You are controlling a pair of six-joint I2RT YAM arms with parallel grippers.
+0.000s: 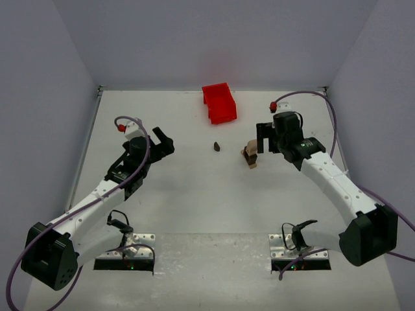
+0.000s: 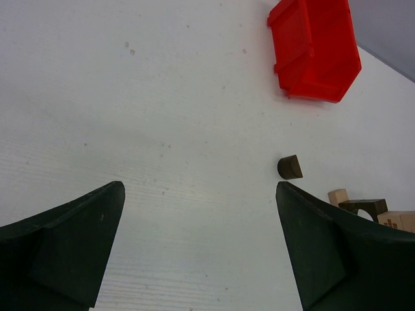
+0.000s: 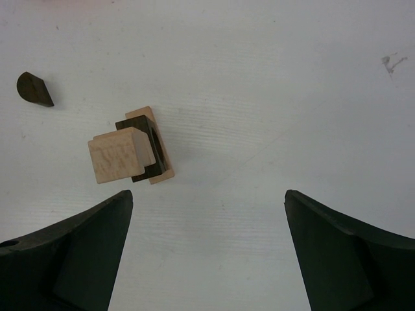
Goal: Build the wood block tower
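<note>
The wood block tower (image 1: pixel 249 155) is a short stack of pale tan and dark brown blocks right of the table's centre. From above in the right wrist view, the tower (image 3: pixel 130 152) has a pale cube on top. My right gripper (image 1: pixel 264 146) hovers open just right of it. The right gripper (image 3: pixel 207 193) has only bare table between its fingers, and the tower lies off its left finger. A loose dark half-round block (image 1: pixel 216 147) lies left of the tower. My left gripper (image 1: pixel 164 140) stands open and empty further left. In the left wrist view, that gripper (image 2: pixel 198 188) has the dark block (image 2: pixel 290 167) just beyond its right fingertip.
A red plastic bin (image 1: pixel 219 102) sits at the back centre, also visible as the bin (image 2: pixel 316 48) in the left wrist view. White walls close the table on the left, right and back. Two metal mounting plates (image 1: pixel 126 259) lie at the near edge.
</note>
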